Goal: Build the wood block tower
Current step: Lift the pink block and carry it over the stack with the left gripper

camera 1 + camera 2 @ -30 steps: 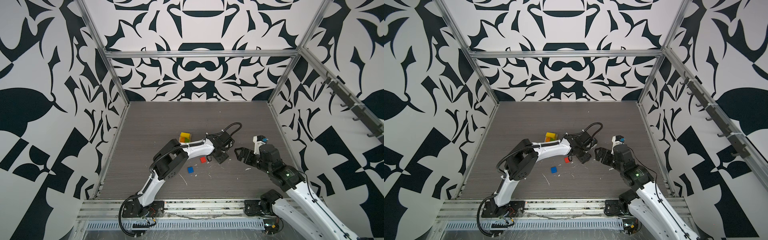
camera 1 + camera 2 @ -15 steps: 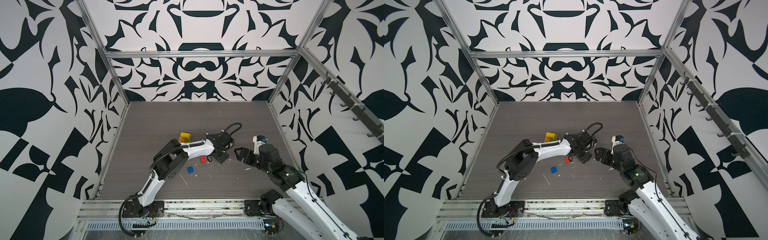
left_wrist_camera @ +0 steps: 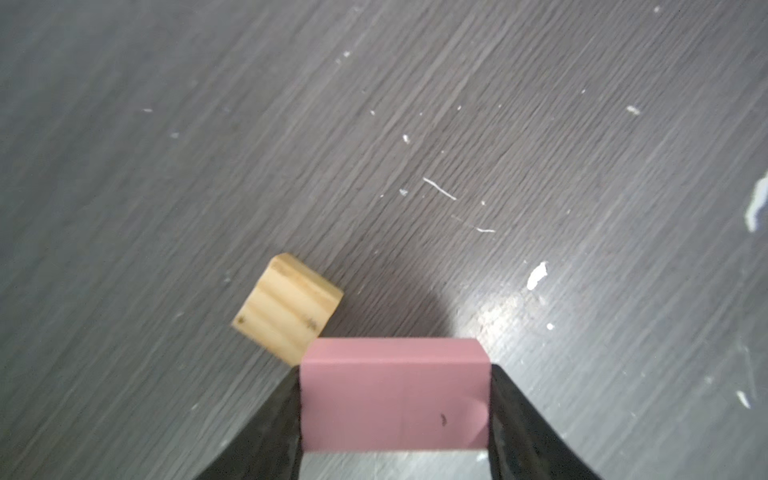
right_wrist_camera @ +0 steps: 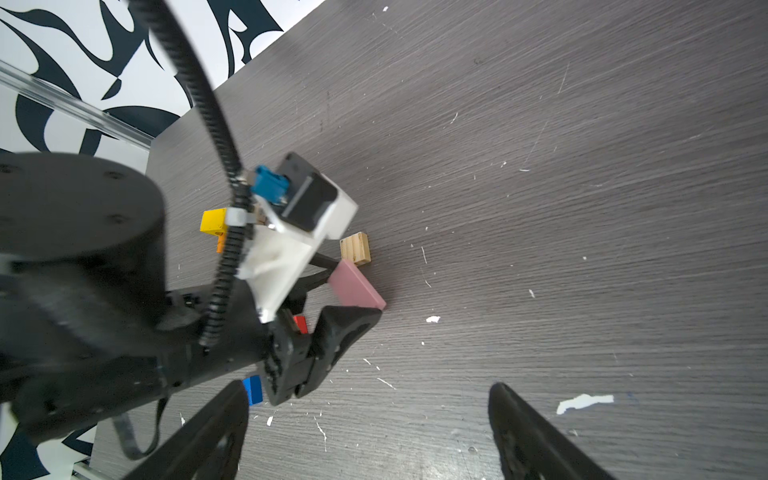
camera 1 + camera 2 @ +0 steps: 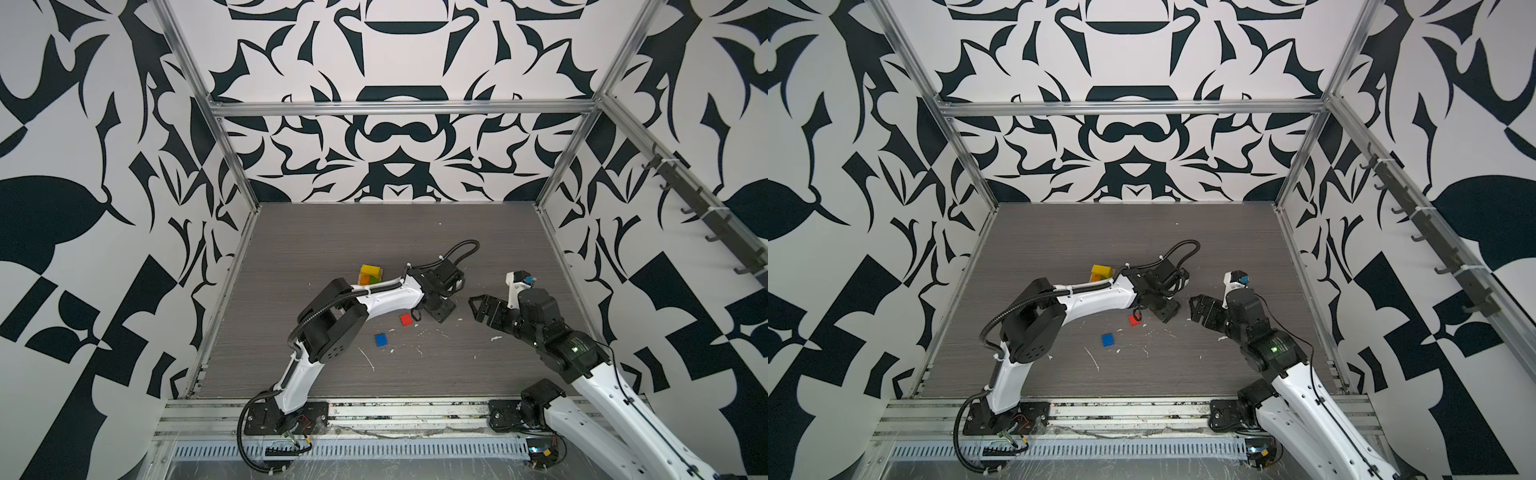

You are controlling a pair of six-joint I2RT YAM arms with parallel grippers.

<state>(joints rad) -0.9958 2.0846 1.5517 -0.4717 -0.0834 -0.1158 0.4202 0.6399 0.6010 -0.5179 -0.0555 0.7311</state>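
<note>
We are gripping the pink block (image 3: 392,407) in the left gripper (image 3: 395,368), just beside the tan cube (image 3: 288,309), while the right gripper (image 4: 368,395) is hanging wide open and empty. The tower (image 5: 369,275) is standing only partly built, showing yellow, orange and green. We are judging that the pink block, red block (image 5: 406,319), blue block (image 5: 381,339) and cube are all waiting to go on.
</note>
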